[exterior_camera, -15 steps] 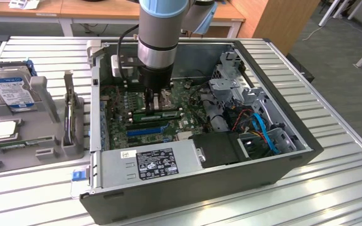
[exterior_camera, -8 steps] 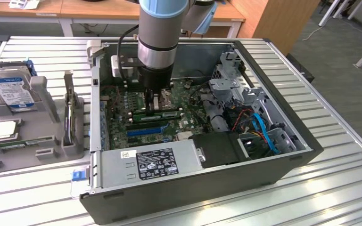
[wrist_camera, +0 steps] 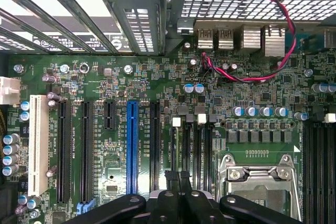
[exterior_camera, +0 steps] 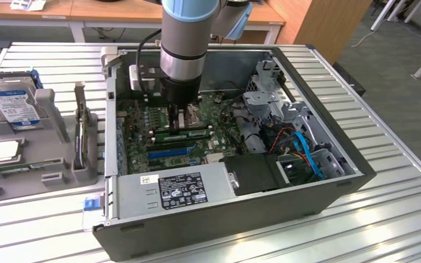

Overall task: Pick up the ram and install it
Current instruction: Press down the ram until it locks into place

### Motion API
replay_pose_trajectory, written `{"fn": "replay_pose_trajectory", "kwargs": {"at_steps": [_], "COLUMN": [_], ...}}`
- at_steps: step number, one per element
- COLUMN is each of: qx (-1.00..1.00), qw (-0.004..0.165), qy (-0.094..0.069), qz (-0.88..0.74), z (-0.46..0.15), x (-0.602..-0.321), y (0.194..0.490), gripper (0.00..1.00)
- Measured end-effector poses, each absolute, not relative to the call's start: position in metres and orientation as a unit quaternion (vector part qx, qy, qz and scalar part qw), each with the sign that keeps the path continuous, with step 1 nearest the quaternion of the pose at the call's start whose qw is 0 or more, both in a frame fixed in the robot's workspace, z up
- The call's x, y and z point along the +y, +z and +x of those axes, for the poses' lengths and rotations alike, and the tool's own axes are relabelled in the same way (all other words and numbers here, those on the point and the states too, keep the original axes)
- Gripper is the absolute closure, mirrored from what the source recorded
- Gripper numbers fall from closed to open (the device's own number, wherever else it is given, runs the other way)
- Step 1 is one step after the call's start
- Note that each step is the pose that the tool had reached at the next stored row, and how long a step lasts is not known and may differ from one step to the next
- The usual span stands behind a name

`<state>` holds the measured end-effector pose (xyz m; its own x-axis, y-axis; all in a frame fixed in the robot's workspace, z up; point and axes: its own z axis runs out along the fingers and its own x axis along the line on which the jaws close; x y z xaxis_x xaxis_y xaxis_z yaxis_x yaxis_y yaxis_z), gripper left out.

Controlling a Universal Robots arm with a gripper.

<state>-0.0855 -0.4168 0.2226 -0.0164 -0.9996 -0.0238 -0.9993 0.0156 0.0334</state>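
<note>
We see the arm reaching down into the open computer case (exterior_camera: 328,181), which lies on its side on the slatted metal counter (exterior_camera: 393,219). The gripper (exterior_camera: 185,125) hangs low over the motherboard (exterior_camera: 141,118), at the near edge of the silver processor socket (exterior_camera: 188,112).

In the wrist view the gripper (wrist_camera: 177,182) has its jaws pressed together, with the dark fingers (wrist_camera: 169,195) meeting over the narrow black memory slots (wrist_camera: 197,145). These slots run between the blue expansion slot (wrist_camera: 132,145) and the processor socket (wrist_camera: 260,182).

The ram (exterior_camera: 185,132) appears in the exterior view as a thin green stick lying across the board directly below the jaws. It lies parallel to the blue expansion slot (exterior_camera: 168,152) and just beyond it. We cannot tell whether the jaws pinch its top edge or only rest against it, nor whether it sits fully down in its slot.

Well apart, on the exterior view's left, a grey tray (exterior_camera: 57,175) on the counter holds a hard drive with a blue label (exterior_camera: 11,104) and a square silver chip (exterior_camera: 6,150).
</note>
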Motion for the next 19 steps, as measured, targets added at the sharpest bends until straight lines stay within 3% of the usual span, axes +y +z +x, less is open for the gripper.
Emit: {"fn": "replay_pose_trajectory", "kwargs": {"at_steps": [19], "qx": [-0.713], "qw": [0.003], "qy": [-0.020], "qz": [0.701], "z": [-0.0855], "x": [-0.4168], "y": [0.2316], "gripper": [0.90]}}
